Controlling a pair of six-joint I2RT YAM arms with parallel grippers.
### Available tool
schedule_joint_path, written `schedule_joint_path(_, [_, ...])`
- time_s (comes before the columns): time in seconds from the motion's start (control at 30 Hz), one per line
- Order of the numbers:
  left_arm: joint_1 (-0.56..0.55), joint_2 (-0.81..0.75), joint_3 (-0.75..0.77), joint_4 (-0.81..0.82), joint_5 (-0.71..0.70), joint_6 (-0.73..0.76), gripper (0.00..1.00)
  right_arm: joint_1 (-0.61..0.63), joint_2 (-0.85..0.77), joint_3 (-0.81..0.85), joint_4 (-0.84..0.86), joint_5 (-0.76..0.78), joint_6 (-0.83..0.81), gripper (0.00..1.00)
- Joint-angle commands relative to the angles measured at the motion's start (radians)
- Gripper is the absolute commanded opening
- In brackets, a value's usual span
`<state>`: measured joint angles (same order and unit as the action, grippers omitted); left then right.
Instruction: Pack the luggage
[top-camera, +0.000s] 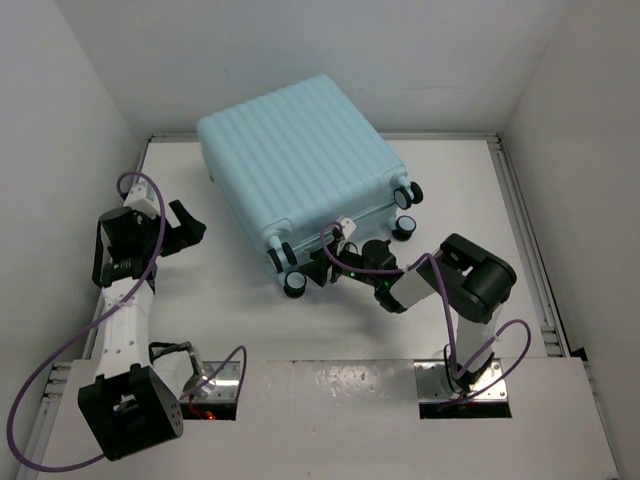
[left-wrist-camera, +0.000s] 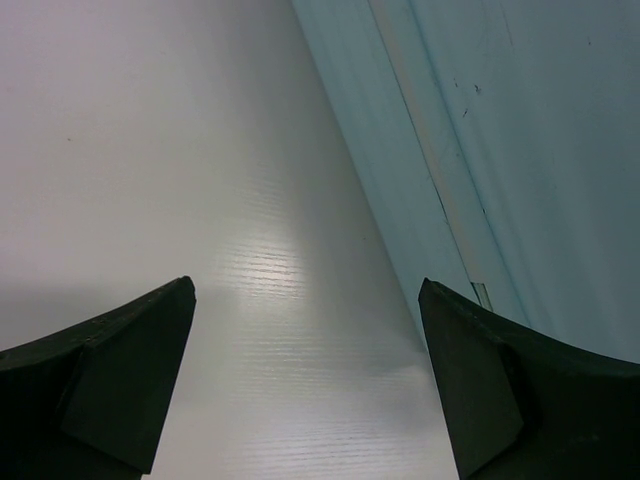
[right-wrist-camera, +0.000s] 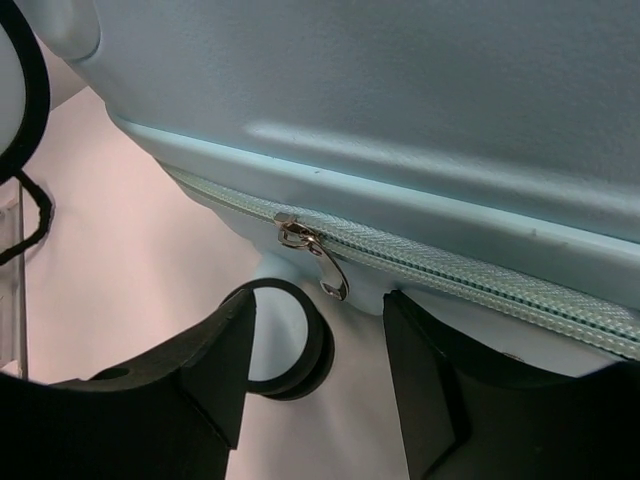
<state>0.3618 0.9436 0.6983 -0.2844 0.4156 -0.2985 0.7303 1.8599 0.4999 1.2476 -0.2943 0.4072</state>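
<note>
Our right tool (right-wrist-camera: 318, 310) hangs released around the silver zipper pull (right-wrist-camera: 318, 262) of the closed pale aqua ribbed hard-shell suitcase (top-camera: 300, 160), which lies on the white surface (top-camera: 470, 200). Our left tool (top-camera: 188, 225) is released and empty. The pull is small, so we may clamp the black wheel (right-wrist-camera: 285, 340) instead

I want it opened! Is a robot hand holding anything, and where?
Nothing is held. The right gripper is open near the zipper pull on the luggage; the left gripper is open well away from it.
</note>
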Motion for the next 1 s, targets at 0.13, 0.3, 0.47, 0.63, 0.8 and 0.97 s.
schedule_joint_path(0.13, [0.014,-0.005,0.021,0.019,0.034,-0.007,0.99,0.000,-0.045,0.065,0.375,0.044,-0.013,0.50])
schedule_joint_path(0.3, [0.014,-0.014,0.012,0.019,0.034,-0.007,0.99,0.000,-0.059,0.074,0.375,0.069,-0.005,0.44])
schedule_joint_path(0.47, [0.014,-0.014,0.012,0.019,0.043,-0.007,0.99,-0.006,-0.073,0.078,0.374,0.073,0.001,0.39])
schedule_joint_path(0.63, [0.014,-0.014,0.003,0.019,0.043,-0.007,0.99,-0.009,-0.090,0.080,0.375,0.075,0.007,0.37])
schedule_joint_path(0.8, [0.014,-0.023,0.003,0.019,0.043,-0.007,0.99,-0.008,-0.096,0.091,0.374,0.080,0.010,0.34])
schedule_joint_path(0.97, [0.014,-0.023,-0.006,0.019,0.052,-0.007,0.99,-0.006,-0.100,0.103,0.374,0.075,0.015,0.27])
